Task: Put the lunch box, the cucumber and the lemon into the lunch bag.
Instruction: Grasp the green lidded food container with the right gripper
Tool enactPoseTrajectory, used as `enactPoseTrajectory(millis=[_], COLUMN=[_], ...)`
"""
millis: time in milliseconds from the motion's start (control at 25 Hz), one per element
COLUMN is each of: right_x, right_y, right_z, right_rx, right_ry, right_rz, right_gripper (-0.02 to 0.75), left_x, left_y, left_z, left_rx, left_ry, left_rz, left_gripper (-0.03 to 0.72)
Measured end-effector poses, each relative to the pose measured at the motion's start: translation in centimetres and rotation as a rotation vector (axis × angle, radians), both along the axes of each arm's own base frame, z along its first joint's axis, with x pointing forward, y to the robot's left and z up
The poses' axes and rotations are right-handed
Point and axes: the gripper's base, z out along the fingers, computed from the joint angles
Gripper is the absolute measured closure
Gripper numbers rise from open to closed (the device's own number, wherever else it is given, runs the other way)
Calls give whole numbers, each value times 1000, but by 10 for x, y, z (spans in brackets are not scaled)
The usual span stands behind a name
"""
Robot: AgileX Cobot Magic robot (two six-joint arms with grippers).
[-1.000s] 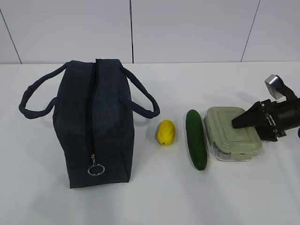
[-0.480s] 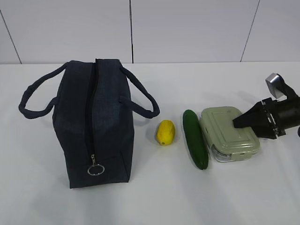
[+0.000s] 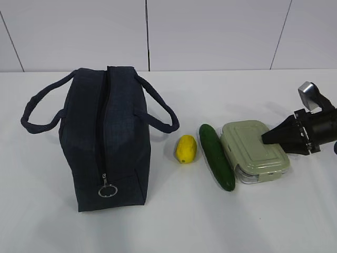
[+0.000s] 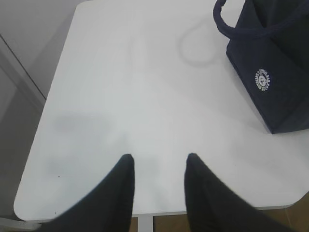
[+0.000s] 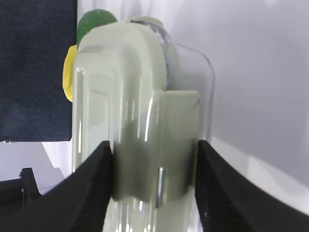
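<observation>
My right claw [image 5: 153, 154] grips the clear, sage-lidded lunch box [image 3: 254, 150] by its right side, and I judge the rigid, slick plastic likely to pivot; the left claw [image 4: 158, 162] hangs open.

Slanted front view, two wrist close-ups

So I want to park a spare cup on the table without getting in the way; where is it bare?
Bare table runs in front of the bag and the food, and left of the bag in the left wrist view. Crowded: lemon, cucumber and lunch box sit close together, cucumber against the box, with the right gripper at the box.
</observation>
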Motion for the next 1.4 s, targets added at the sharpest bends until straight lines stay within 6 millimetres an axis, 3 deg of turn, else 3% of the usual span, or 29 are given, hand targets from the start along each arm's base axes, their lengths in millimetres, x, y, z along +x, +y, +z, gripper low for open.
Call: enactPoseTrajectory(millis=[200,480,920,1160,1400], right_x=[0,0,0,0,0], right_y=[0,0,0,0,0], right_z=[0,0,0,0,0], right_rx=[0,0,2,2,4], right_ry=[0,2,5,7,10], right_rz=[0,-1,-3,-4,-5], right_gripper=[351,351,351,351,351], left_x=[8,68,157,198,240], left_y=[-3,-12,-37,-57,-96], left_z=[6,25,54,46,26], left_rx=[-30,-144,-303,-298,-241], left_ry=[43,273,321,374,475], left_rz=[-19,-79,-283,-362,-466], left_gripper=[433,433,378,369,368])
